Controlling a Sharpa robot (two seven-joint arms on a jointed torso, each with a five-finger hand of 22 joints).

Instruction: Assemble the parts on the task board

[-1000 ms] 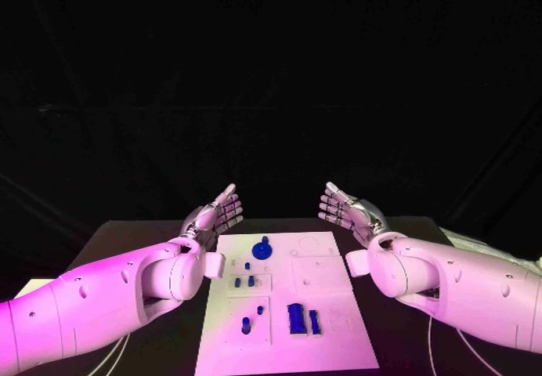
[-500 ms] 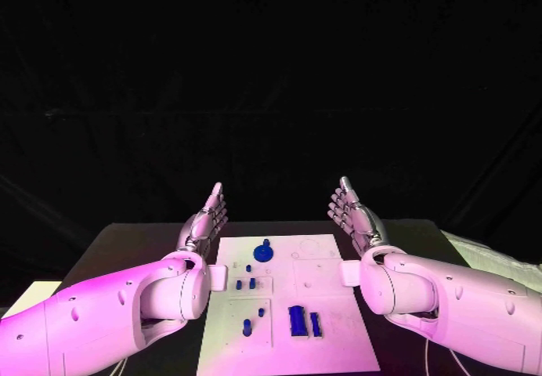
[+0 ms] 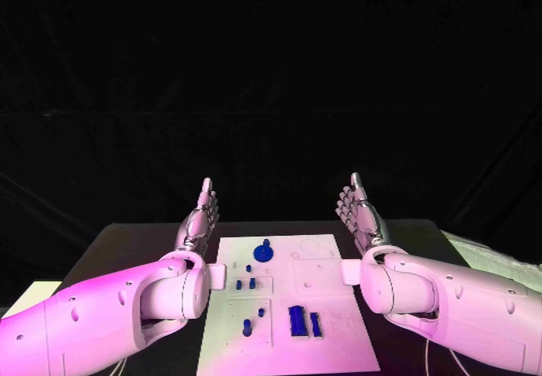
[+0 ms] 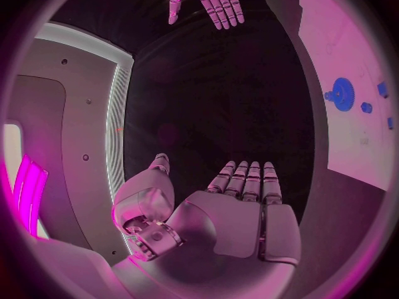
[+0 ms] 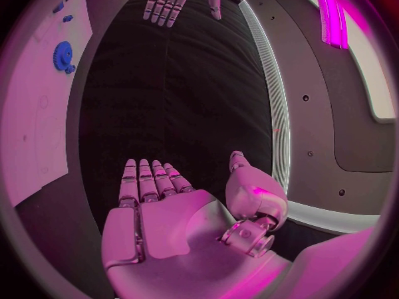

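The white task board lies in the middle of the black table. On it are a round blue gear near the far end, small blue pegs in the middle and two longer blue blocks nearer me. My left hand is raised above the board's far left corner, fingers straight, holding nothing. My right hand is raised by the far right corner, palm flat and bare. The left wrist view shows the left palm, the gear and the right hand. The right wrist view shows the right palm.
The black table extends on both sides of the board. Something pale lies at the table's right edge. Beyond the table hangs a dark backdrop.
Both hands have risen and turned upright, their fingers straightening, and drawn slightly apart. The parts on the board have not moved.
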